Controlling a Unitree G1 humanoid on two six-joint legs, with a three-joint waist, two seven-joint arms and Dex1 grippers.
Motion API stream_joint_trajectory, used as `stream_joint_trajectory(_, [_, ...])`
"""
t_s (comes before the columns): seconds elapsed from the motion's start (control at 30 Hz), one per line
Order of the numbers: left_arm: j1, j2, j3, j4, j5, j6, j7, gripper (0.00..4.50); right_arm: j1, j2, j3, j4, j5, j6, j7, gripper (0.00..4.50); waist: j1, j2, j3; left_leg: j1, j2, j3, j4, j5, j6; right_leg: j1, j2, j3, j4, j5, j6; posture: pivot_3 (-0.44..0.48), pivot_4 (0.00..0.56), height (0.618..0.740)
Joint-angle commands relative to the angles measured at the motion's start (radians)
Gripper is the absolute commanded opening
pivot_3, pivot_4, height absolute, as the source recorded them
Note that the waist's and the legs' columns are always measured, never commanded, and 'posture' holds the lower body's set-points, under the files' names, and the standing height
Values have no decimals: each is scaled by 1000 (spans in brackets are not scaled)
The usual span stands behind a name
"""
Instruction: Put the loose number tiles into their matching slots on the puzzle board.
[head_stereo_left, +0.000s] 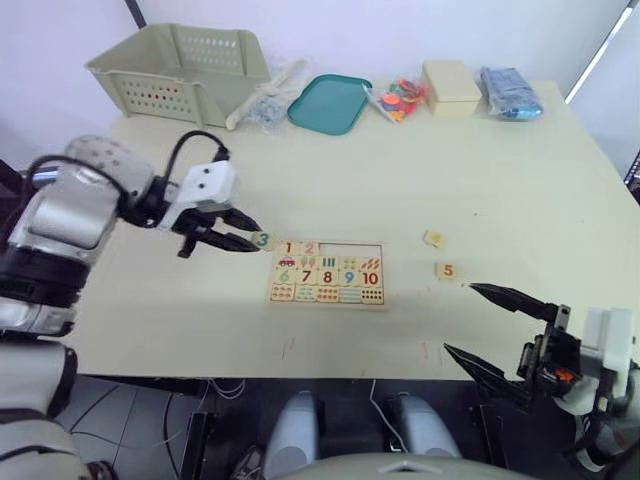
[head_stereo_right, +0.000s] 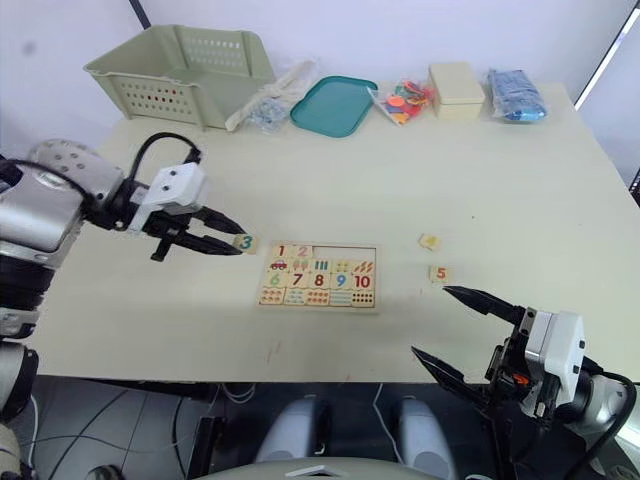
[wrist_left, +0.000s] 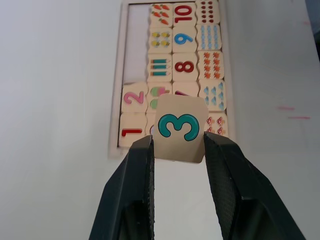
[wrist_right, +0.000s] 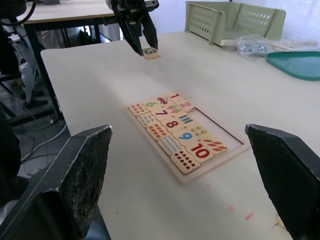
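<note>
Wide pale table (head_stereo_left: 500, 180). At its far edge, a green slatted basket (head_stereo_left: 180, 68), a teal tray (head_stereo_left: 330, 103), a clear bag of colourful pieces (head_stereo_left: 398, 98), a cream box (head_stereo_left: 451, 87) and a blue packet (head_stereo_left: 510, 93). Near the front middle, the puzzle board (head_stereo_left: 327, 272): big digits 6, 7, 8, 9, 10 legible, counting pictures above and below them. Top row of slots (wrist_left: 138, 50): tile 1 (wrist_left: 132, 131) and tile 2 (wrist_left: 134, 98) seated at the left end, the remaining three recesses bare. Just off the board's left corner and above the table, left gripper (head_stereo_left: 243, 236) clamped on tile 3 (wrist_left: 179, 127), teal digit facing up, a finger pressed on each side edge. Right of the board, tile 5 (head_stereo_left: 447, 270) flat on the table, orange digit readable; a little farther back, another tile (head_stereo_left: 433, 238), digit unreadable. Right gripper (head_stereo_left: 478, 322) low at the table's front edge, fingers spread wide, holding nothing.
</note>
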Motion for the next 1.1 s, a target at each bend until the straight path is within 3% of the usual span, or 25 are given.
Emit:
stream_joint_trajectory(0.03, [-99, -44, -76, -81, 101, 164, 5, 976, 2, 5, -3, -65, 0, -18, -30, 4500, 1, 0, 0, 0, 0, 0, 0, 0, 0, 0, 0, 0, 0, 0, 0, 0, 150, 740])
stream_joint_trajectory(0.33, [-245, -201, -214, -64, 242, 339, 17, 976, 40, 18, -22, -138, 5, -19, -92, 4500, -2, 0, 0, 0, 0, -1, 0, 0, 0, 0, 1, 1, 0, 0, 0, 0, 150, 740])
stream_joint_trajectory(0.7, [-299, -399, -309, 157, 413, 253, 115, 976, 112, 52, 6, -202, -45, -36, -142, 4500, -4, 0, 0, -1, -1, -1, 0, 0, 0, 0, 1, 1, 0, 0, 0, 0, 150, 740])
stream_joint_trajectory(1.1, [-245, -457, -309, 201, 479, 261, 147, 976, 145, 51, 59, -203, -92, -82, -176, 4500, -2, 0, 0, -1, -1, -1, 1, 0, 0, 0, 1, 2, 0, 0, 0, 0, 150, 740])
